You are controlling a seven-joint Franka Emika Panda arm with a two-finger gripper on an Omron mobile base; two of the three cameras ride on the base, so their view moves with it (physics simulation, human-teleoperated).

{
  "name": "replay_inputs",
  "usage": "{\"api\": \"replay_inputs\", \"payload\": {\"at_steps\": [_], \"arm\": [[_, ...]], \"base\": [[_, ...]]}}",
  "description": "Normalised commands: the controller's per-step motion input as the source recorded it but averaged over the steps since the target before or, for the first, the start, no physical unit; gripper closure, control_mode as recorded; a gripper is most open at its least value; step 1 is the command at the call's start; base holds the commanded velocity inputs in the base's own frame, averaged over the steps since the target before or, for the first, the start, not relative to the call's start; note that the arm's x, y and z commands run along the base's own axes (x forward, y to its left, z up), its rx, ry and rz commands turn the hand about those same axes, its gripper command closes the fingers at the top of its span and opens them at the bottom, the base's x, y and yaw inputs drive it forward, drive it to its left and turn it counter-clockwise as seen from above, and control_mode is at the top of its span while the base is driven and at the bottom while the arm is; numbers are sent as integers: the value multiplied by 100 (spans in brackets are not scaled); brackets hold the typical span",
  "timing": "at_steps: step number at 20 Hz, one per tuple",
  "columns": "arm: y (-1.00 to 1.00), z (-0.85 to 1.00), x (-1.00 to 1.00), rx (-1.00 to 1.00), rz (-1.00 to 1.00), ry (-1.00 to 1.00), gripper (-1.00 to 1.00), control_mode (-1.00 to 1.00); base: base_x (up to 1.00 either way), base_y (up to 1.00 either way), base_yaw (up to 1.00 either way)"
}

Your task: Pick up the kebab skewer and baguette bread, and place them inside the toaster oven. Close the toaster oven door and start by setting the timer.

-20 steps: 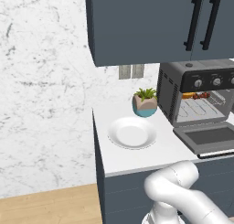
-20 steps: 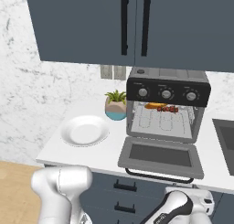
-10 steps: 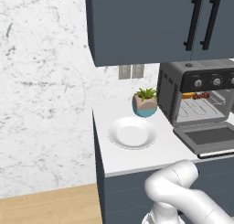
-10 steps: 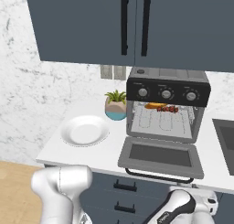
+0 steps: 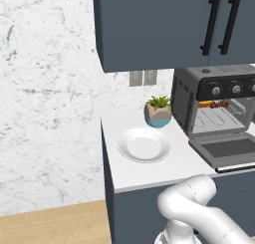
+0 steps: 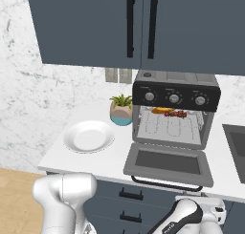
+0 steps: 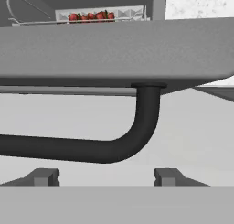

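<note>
The toaster oven (image 6: 174,80) (image 5: 214,76) stands on the counter with its door (image 6: 167,162) (image 5: 229,151) dropped flat open. The kebab skewer (image 6: 175,114) (image 5: 219,104) (image 7: 91,16) and the baguette bread (image 6: 161,110) (image 5: 205,104) lie side by side on the wire rack inside. My gripper (image 7: 107,177) is open, below the door's front edge. The black bar handle (image 7: 91,147) (image 6: 165,184) curves just beyond the fingertips (image 7: 43,176), with nothing between them.
A white plate (image 6: 89,135) (image 5: 144,144) and a small potted plant (image 6: 121,111) (image 5: 158,111) sit on the counter left of the oven. Dark blue wall cabinets (image 6: 143,27) hang above. A dark recessed basin (image 6: 237,142) lies to the oven's right.
My hand under the door's front edge has shifted slightly. The oven, its open door and the food inside stand as before.
</note>
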Motion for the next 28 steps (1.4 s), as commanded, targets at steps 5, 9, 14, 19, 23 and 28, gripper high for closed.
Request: {"api": "replay_inputs", "payload": {"at_steps": [5, 9, 14, 19, 23, 28], "arm": [[36, 0, 0, -6, 0, 0, -100, -100], [11, 5, 0, -2, 0, 0, -100, -100], [0, 14, 0, 0, -2, 0, -100, -100], [0, 18, 0, 0, -5, 0, -100, -100], [0, 26, 1, 0, -7, -2, -100, -100], [0, 26, 5, 0, -6, 0, -100, -100]], "base": [[0, 0, 0], [0, 0, 0], [0, 0, 0], [0, 0, 0], [0, 0, 0], [0, 0, 0]]}}
